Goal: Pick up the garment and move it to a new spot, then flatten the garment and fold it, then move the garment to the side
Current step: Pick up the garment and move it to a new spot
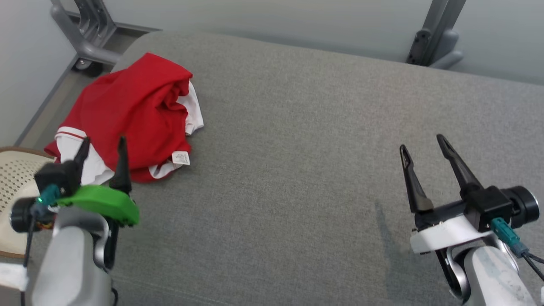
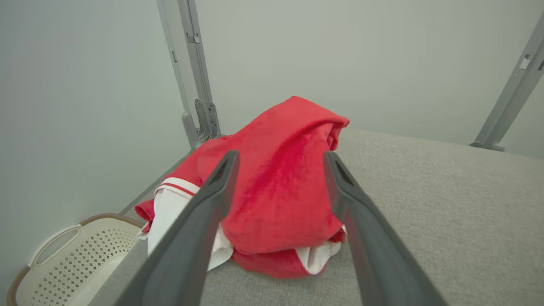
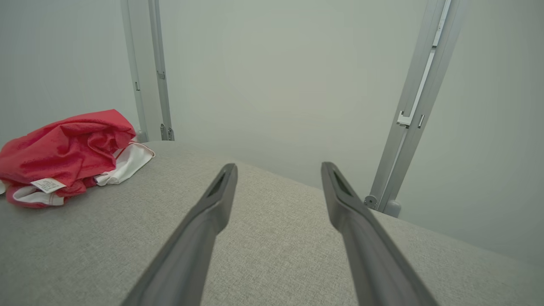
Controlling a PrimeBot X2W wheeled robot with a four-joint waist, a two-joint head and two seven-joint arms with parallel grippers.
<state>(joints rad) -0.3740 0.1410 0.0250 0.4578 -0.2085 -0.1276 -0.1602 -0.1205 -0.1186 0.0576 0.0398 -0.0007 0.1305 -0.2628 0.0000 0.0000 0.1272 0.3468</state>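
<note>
Garment (image 1: 136,106): red with white trim, crumpled in a heap in the upper left of the head view, on the grey fabric surface (image 1: 306,140). It lies close to the surface's left edge. A white panel with red stripes sits at the heap's lower left, and a white edge sticks out on its right side. A small white label (image 1: 181,157) shows at the heap's lower right.

Left gripper (image 1: 105,140): lower left of the head view, jaws spread wide, nothing held. Its fingertips overlap the near edge of the garment in that view; contact can't be told. In the left wrist view the garment (image 2: 280,191) fills the centre, framed between the two dark fingers (image 2: 199,221). The fabric bunches up into a hump, with white parts low at left and bottom.

Right gripper (image 1: 421,142): lower right of the head view, jaws also spread apart and empty, above bare grey surface, well apart from the garment. In the right wrist view the garment (image 3: 63,148) sits at the far left edge, label (image 3: 47,185) facing the camera.

Other stuff: a cream perforated basket (image 1: 12,178) at the left edge of the head view, beside the surface and next to the left arm; it also shows at the bottom left of the left wrist view. Grey metal frame posts (image 1: 433,34) stand at the top left and top right, against a pale wall (image 2: 340,51).
</note>
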